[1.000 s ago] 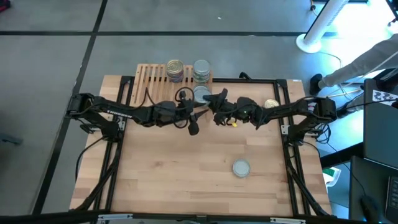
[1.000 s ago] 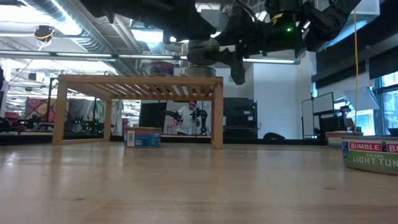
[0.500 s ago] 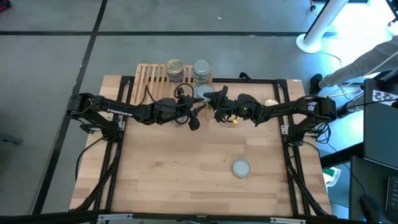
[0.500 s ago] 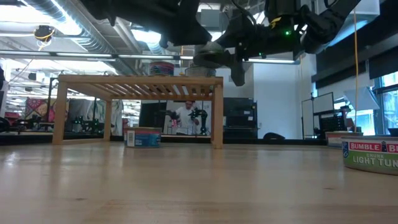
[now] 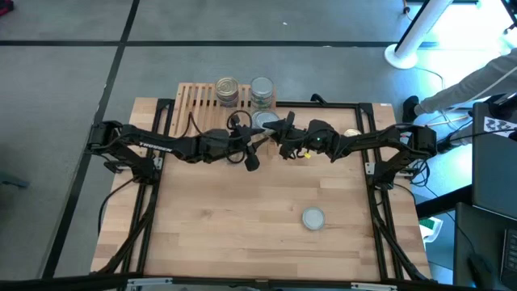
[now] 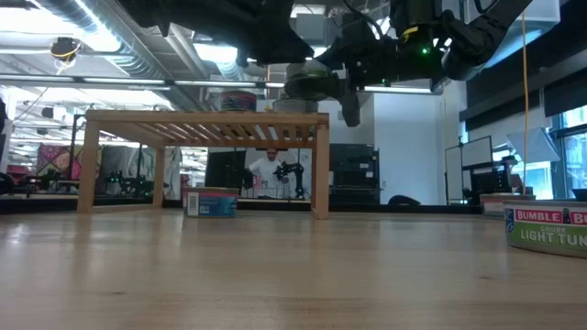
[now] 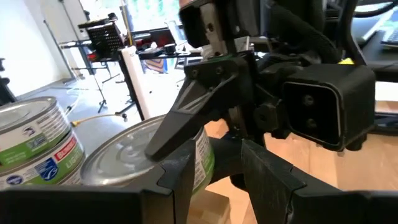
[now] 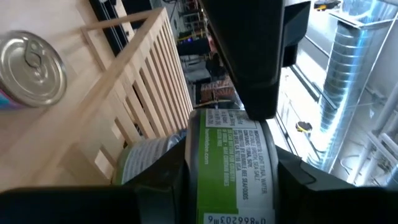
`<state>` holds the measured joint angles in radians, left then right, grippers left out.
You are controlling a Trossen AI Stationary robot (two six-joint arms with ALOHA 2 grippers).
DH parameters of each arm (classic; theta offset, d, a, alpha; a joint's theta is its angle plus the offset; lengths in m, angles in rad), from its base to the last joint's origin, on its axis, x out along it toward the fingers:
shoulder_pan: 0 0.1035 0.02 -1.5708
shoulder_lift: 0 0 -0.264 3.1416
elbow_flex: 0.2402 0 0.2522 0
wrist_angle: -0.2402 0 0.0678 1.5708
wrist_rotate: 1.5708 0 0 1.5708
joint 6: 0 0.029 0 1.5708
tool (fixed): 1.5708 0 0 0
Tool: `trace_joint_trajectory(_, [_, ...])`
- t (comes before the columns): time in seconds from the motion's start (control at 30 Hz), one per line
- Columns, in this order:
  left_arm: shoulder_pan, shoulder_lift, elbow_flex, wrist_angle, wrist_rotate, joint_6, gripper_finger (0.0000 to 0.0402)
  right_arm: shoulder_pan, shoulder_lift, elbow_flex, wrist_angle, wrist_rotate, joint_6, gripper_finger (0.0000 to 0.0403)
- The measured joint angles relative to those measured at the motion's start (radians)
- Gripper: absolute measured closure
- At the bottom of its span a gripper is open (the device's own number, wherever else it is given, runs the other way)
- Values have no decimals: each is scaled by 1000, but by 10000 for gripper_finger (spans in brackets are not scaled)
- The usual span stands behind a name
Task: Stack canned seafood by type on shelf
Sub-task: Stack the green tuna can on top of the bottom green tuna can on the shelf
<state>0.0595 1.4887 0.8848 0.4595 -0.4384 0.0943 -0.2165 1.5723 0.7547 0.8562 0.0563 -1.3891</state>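
Upper centre, high view: right gripper [image 5: 275, 129] clamped on a green-labelled can [image 8: 233, 165], held still near the silver-lid stack [image 5: 261, 91] on the shelf [image 5: 190, 103]. Left gripper [image 5: 246, 139] part open beside the same can [image 7: 140, 155], holding nothing.

A round metal tin with a green-and-white label [image 8: 233, 168] sits clamped between the right gripper's [image 8: 231, 180] dark fingers above the light-wood slatted shelf [image 8: 134, 81], where a silver-lidded tin [image 8: 32, 68] stands.

"BUMBLE B… CHUNK LIGHT TUN…" on nearest can [image 6: 548, 227], upside-down digits "86620" on held green-label can [image 8: 236, 168]
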Motion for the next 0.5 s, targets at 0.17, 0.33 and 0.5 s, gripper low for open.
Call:
trace_joint_trajectory(0.17, [-6,0,0,5,2,13,273,-1,0,0,1,-25,0,260])
trace_joint_trajectory(0.33, [-7,0,0,38,5,39,273,-7,0,2,13,-49,-3,260])
trace_joint_trajectory(0.5, [-7,0,0,115,0,69,273,-13,5,67,-40,-76,-2,260])
